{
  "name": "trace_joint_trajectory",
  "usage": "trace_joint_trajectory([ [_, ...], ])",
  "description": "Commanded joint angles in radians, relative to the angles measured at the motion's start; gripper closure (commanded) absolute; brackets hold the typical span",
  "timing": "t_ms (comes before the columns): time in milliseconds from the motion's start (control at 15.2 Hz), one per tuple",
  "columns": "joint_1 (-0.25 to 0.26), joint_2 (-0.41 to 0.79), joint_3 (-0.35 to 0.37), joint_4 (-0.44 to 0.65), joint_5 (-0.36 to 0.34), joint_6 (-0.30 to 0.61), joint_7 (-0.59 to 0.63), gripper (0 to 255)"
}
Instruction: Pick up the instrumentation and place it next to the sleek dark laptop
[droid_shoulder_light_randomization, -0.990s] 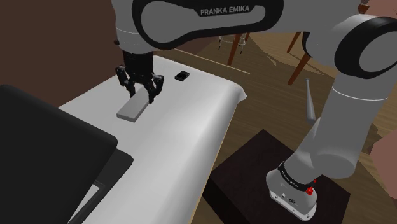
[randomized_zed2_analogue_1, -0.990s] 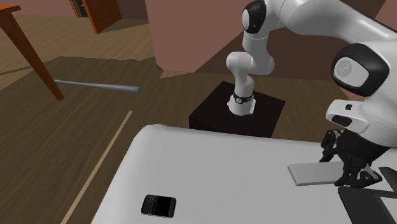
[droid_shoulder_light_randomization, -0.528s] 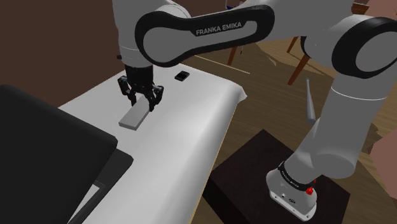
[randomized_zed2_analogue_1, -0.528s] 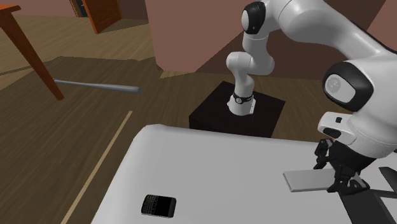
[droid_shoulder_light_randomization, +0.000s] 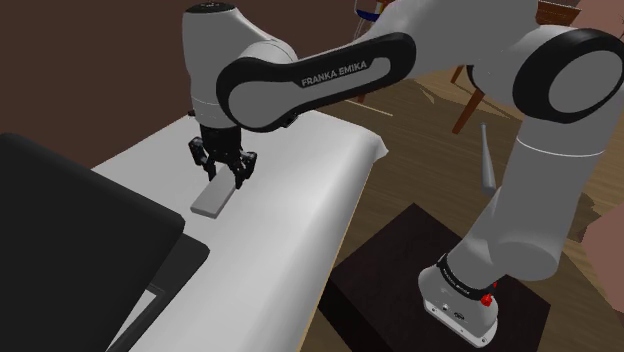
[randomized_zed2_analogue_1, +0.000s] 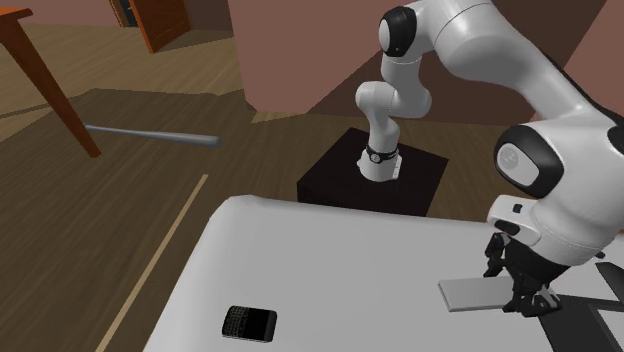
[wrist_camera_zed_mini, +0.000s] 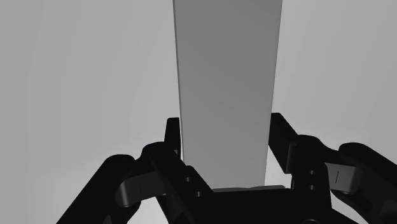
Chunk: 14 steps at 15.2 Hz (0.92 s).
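One flat grey slab (droid_shoulder_light_randomization: 210, 200) is the thing to watch, and the black gripper (droid_shoulder_light_randomization: 225, 178) has it pinched at one end. From the hand's own camera the two fingers (wrist_camera_zed_mini: 173, 137) press against the slab's (wrist_camera_zed_mini: 226, 63) long edges, one on each side, with the plate running straight out ahead of the gripper (wrist_camera_zed_mini: 226, 124). Whether the slab's underside touches the white table (droid_shoulder_light_randomization: 300, 200) or sits just above it, I can't tell.

Over the shoulder, the slab stretches from the gripper toward 7 o'clock. The dark laptop (droid_shoulder_light_randomization: 70, 230) sits at 8 o'clock of it, near but apart, with a strip of bare table between them. The white arm (droid_shoulder_light_randomization: 330, 70) arcs in from 2 o'clock, and its dark stand (droid_shoulder_light_randomization: 400, 270) stands at 4 o'clock.

Across the table in the second exterior view, the gripper (randomized_zed2_analogue_1: 515, 290) holds the slab (randomized_zed2_analogue_1: 470, 293) level. A small black phone (randomized_zed2_analogue_1: 249, 322) lies well apart at 9 o'clock of it, near the table's (randomized_zed2_analogue_1: 330, 260) edge.
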Motion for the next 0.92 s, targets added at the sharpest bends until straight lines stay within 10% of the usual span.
trace_joint_trajectory([
  [0,0.0,0.006,-0.002,-0.017,-0.004,0.023,0.002,255],
  [858,0.012,0.081,-0.023,-0.107,-0.051,0.18,0.032,255],
])
